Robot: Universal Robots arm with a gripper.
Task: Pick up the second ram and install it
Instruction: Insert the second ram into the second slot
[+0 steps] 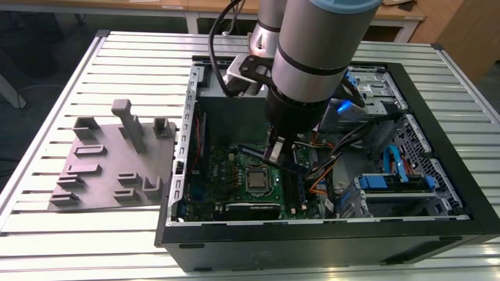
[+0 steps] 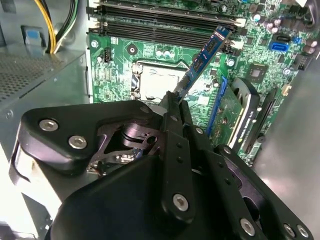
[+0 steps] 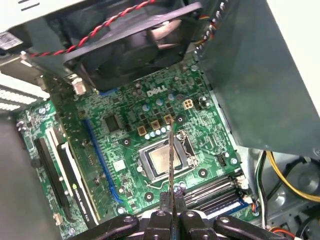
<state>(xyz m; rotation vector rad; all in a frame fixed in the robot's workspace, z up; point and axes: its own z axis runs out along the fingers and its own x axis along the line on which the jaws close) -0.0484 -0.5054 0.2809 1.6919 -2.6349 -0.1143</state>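
Note:
My gripper (image 1: 273, 154) hangs inside the open computer case, over the green motherboard (image 1: 222, 175). It is shut on the second ram (image 2: 205, 57), a slim dark blue stick with black chips. In the second wrist view the stick slants out from the fingers (image 2: 172, 102) towards the long black slots (image 2: 165, 25). The first wrist view shows the ram (image 3: 170, 165) edge-on as a thin line above the CPU socket (image 3: 162, 162), with the gripper (image 3: 172, 214) at its base. In the exterior view the ram (image 1: 254, 151) is held clear above the board.
A grey power supply (image 1: 226, 96) fills the case's far corner on the exterior view's left. A drive cage with blue cables (image 1: 394, 175) stands on the exterior view's right. A black fan (image 3: 135, 40) borders the board. A grey fixture plate (image 1: 109, 167) lies on the slatted table.

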